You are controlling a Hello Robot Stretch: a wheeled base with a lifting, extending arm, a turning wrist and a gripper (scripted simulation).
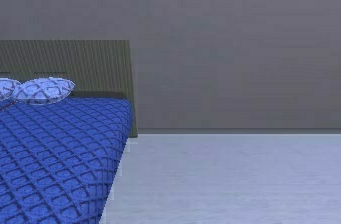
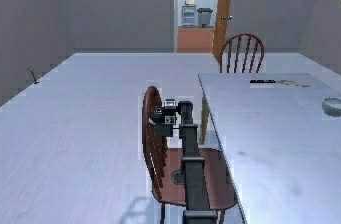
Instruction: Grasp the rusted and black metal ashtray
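While the arm (image 2: 192,178) reaches out over the seat of a wooden chair (image 2: 216,166), its jaws sit at that chair's back rail, off the pale tabletop (image 2: 278,140). We cannot tell their state, nor whether they hold anything, because the chair stands right behind them. From the jaws, a small dark flat thing (image 2: 263,81) lies on the tabletop at about two o'clock. We judge it more likely a remote control than the ashtray by its long, flat shape. A pale bowl (image 2: 336,105) rests near the tabletop's edge at three o'clock, and a second chair (image 2: 241,52) is drawn up to the far end, as if for sitting. We think the chair blocks a straight reach. Ahead, a bed (image 1: 38,165) with a blue cover lies at eight o'clock.
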